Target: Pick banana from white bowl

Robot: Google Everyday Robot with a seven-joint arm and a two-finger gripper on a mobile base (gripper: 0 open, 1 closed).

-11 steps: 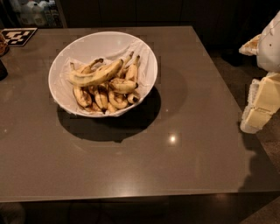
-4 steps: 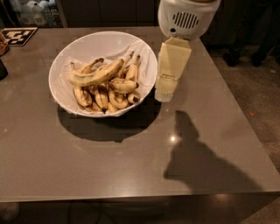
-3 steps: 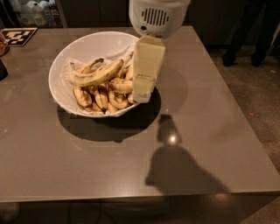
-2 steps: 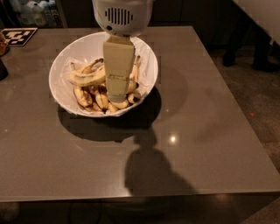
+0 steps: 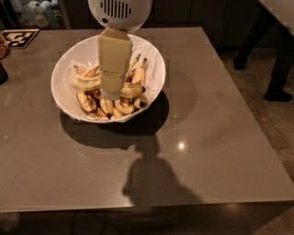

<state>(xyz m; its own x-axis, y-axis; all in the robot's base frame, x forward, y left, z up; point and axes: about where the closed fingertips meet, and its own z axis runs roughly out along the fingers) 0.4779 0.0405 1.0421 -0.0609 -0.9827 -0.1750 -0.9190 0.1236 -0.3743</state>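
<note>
Camera view looks down on a grey-brown glossy desk with the white bowl standing on its far left part. The bowl holds a heap of bananas. The banana, pale yellow and the longest of them, lies across the top of the heap, roughly left to right. Only its left part shows clearly, since its middle is hidden behind the arm. Shorter, browner bananas lie beneath it toward the near wall of the bowl, and a few stems point up toward the far rim. The end effector is a cream-coloured block hanging at a tilt from a round white vented housing at the top edge. Its lower end is inside the bowl's outline, over the centre of the heap. I cannot tell whether it is released or clenched, nor whether it touches the fruit. A dark shadow of the arm falls on the desk in front of the bowl. A black-and-white patterned tag lies at the far left corner. A person's legs stand on the floor beyond the right edge.
</note>
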